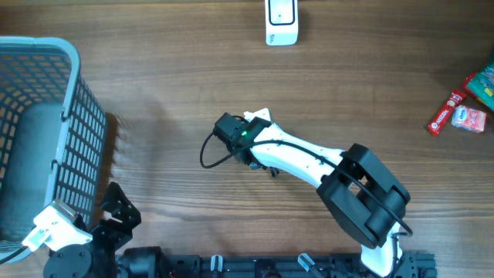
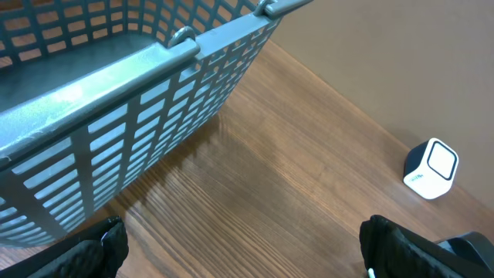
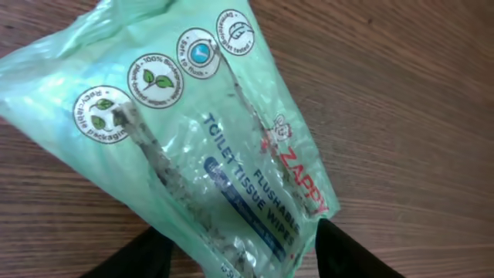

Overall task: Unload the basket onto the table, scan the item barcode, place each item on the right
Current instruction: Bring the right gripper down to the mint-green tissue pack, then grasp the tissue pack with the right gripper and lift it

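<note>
Just off the rig's near edge, the left gripper (image 2: pixel 247 243) hangs with its jaws spread wide and empty beside the grey basket (image 2: pixel 154 66), well apart from the job in hand; it is the farther arm from the item. Out at the middle of the wooden table (image 1: pixel 154 177), the right gripper (image 3: pixel 239 251) sits directly over the green pack of wipes (image 3: pixel 208 131), which lies flat on the boards. Its two dark fingers (image 3: pixel 351 251) stand one on each side of the pack's near end, seemingly against its edges; whether they have actually clamped it cannot be told from here. The pack's long axis runs away from the claw, toward the upper left of the wrist view, so the jaws span its narrow width and not its length. Its printed face is up and no barcode shows on it; the code is probably underneath or on a hidden end, though that is only a guess. Farther on, at the table's far edge, the small white scanner (image 1: pixel 282 22) stands beyond the right gripper and a little to its right. The coming move therefore looks to be a lift, a carry forward and likely a turn of the pack; a few snack packets (image 1: pixel 463 116) lie off at the far right.
</note>
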Controlling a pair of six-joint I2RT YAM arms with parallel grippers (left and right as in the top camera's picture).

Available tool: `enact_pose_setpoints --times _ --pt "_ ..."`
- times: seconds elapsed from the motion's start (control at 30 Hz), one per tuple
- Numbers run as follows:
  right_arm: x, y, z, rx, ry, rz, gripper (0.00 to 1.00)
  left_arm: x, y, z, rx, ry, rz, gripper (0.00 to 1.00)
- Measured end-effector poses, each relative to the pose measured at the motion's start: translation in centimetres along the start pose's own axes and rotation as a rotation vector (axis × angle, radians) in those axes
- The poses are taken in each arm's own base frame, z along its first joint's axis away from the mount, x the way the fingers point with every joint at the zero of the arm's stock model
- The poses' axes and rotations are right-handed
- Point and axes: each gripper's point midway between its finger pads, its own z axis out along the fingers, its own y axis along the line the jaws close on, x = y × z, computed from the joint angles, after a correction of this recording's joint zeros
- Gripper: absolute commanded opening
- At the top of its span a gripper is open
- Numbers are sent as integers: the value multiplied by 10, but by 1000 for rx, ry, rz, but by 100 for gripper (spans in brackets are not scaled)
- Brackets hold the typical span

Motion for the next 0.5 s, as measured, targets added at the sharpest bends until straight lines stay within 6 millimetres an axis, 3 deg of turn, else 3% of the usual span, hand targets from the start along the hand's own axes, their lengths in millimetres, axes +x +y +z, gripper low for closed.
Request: enact_pose_setpoints --times 0.3,0.5 --pt "-33 16 -9 -65 -114 -42 54 0 0 0 0 0 0 100" --pt "-33 20 -1 -69 -125 -60 46 0 0 0 0 0 0 100"
